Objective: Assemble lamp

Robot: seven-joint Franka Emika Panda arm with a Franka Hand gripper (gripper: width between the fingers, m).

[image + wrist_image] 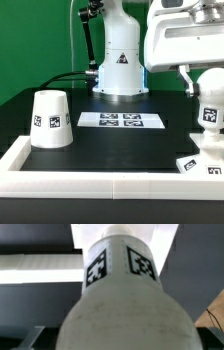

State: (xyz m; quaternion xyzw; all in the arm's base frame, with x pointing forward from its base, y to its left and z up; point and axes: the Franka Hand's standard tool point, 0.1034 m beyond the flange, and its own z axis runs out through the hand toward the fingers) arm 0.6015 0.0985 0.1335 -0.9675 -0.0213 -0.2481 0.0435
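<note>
The white bulb [209, 112], with a square tag on its side, stands upright at the exterior view's right, right above the low white base block [190, 163]. It sits on the base. My gripper [205, 90] comes down from above and is shut on the bulb's upper part. In the wrist view the bulb [120, 297] fills the middle of the picture and shows two tags, and both fingers, the table and the white rail show beside it. The cone-shaped shade [50, 120] stands alone, narrow end up, at the exterior view's left.
The marker board [120, 120] lies flat in the middle of the black table. A white rail [100, 186] borders the table's front and left side. The arm's white pedestal [120, 65] stands at the back, with a black cable beside it.
</note>
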